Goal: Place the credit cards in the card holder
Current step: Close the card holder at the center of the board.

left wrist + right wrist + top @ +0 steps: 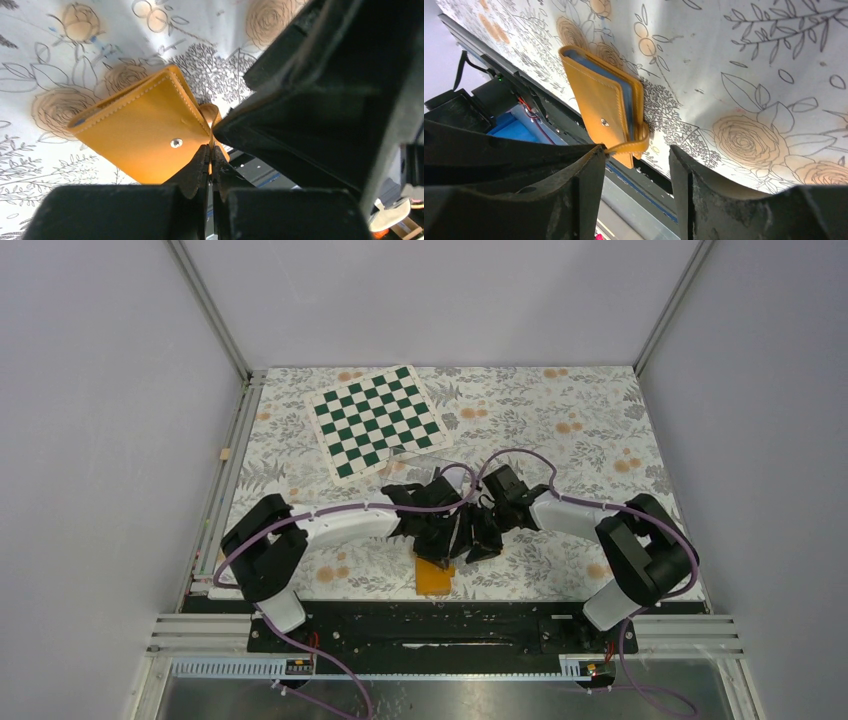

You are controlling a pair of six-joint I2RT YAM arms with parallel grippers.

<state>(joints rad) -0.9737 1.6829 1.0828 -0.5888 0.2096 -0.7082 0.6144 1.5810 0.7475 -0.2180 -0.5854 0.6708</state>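
The floral-patterned worktop (600,440) fills the cell, and a green-and-white chessboard (377,420) lies on it at the far left, turned at an angle. The left arm (330,525) and the right arm (590,515) both reach inward and meet near the middle of the worktop, their black wrists close together. A clear plastic box (425,458) stands just near of the chessboard and is partly hidden behind the wrists. The card holder (435,578) sits at the near edge of the worktop, about midway between left and right, just near of the two tools. It is folded shut, orange outside, with a light blue lining showing along its open edge (628,100). The left tool (211,157) is closed, its fingers pressed together on the card holder's orange strap (210,117), which curls from the holder's corner down into the grip. The right tool (638,155) stands with its jaws apart just beside that strap and has hold of nothing. A small silver snap stud (176,143) sits on the holder's outer face near the strap end.
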